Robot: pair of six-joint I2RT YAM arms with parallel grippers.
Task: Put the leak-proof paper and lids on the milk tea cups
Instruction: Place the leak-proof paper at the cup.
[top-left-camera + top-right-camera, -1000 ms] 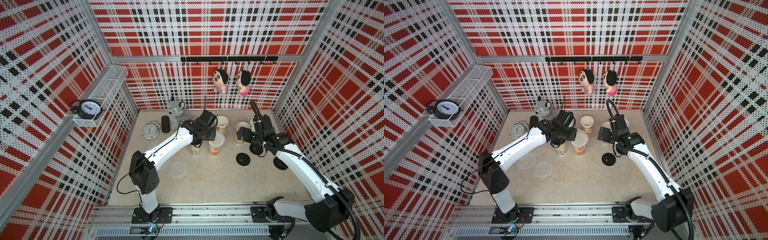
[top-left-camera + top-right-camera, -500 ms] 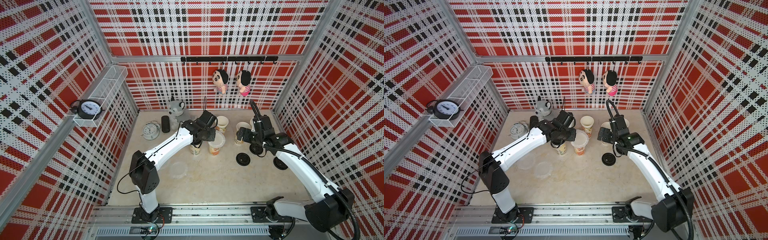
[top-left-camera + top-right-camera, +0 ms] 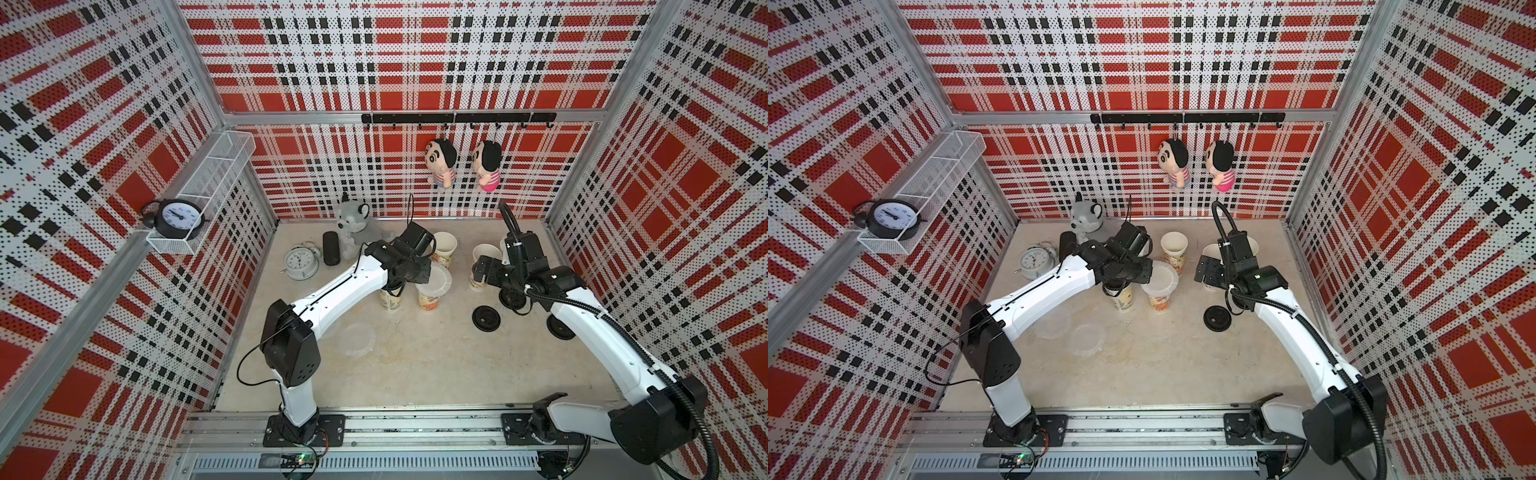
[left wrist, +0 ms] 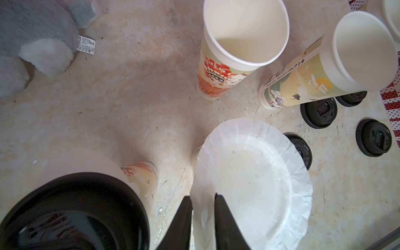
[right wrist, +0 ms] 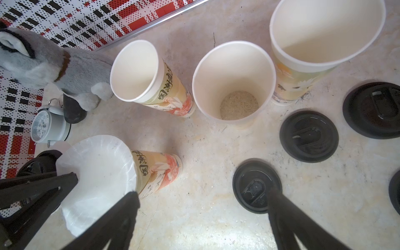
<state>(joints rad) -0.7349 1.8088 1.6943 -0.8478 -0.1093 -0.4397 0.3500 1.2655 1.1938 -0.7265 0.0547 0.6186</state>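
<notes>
Release step, by my read: the leak-proof paper [image 4: 253,179] lies over the mouth of the milk tea cup [image 3: 429,305] at mid-bench, and its crinkled rim overhangs wherever I can see the edge. To do this well I'd open slowly and let the film drop free of both fingers [image 4: 225,223]. Then I'd back off left and up without dragging the rim, because the sheet is light and could slide off or tip the tall cup. I'd check it looks centred in both top views before leaving. My left tool [image 4: 203,195] shows a narrow gap, fingers visibly apart, with the paper's left rim lying between them. It looks loose rather than pinched, but I can't be sure about contact. My right tool [image 5: 203,192] is wide and holds nothing, hovering over the bench [image 3: 436,374] to the right of that cup. One of its fingers is over a black lid [image 5: 257,186]; I can't tell if it touches. The open cups [image 5: 233,82] on the far side have no paper, so more sheets are needed. Spare sheets [image 3: 1088,338] lie flat on the near-left part of the bench. Another cup [image 3: 390,302] just left of the covered one carries a black cap and is mostly hidden under my arm.
</notes>
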